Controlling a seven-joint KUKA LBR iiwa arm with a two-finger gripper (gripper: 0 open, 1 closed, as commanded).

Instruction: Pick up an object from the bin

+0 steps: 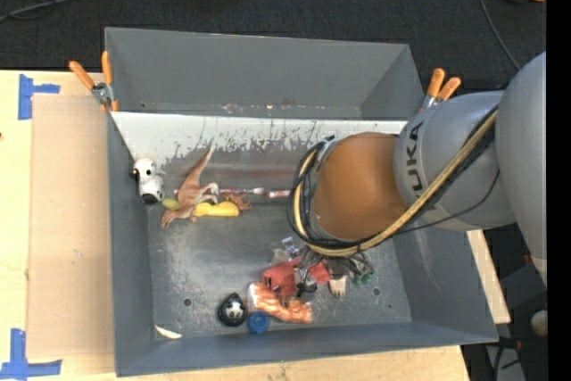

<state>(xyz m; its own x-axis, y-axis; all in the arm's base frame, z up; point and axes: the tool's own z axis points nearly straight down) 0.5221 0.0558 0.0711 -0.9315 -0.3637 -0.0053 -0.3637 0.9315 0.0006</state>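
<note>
A small red toy (280, 278), blocky and uneven in shape, lies on the floor of the bin (192, 268) near the front wall, a little right of the middle. It touches a flat orange toy (287, 310) just in front of it, and the two form a small heap with some pale bits on their right side. The gripper (308, 269) is low over this heap, at the red toy's right edge. Whether it is open or closed cannot be told, nor whether it has hold of anything, because the round orange cover (357, 187) on the wrist hides most of it. A small green thing (361, 277) shows just right of the gripper.

Left of the heap, near the front wall, sit a black ball (232, 310) with white marks and, just beside it, a small blue piece (258, 323). Well apart from them, toward the back left, a tan dinosaur (190, 192) lies against a yellow banana-shaped toy (218, 210). A white figure with black spots (147, 182) stands near the left wall. A thin reddish stick (259, 191) lies between the dinosaur and the arm (455, 161).
</note>
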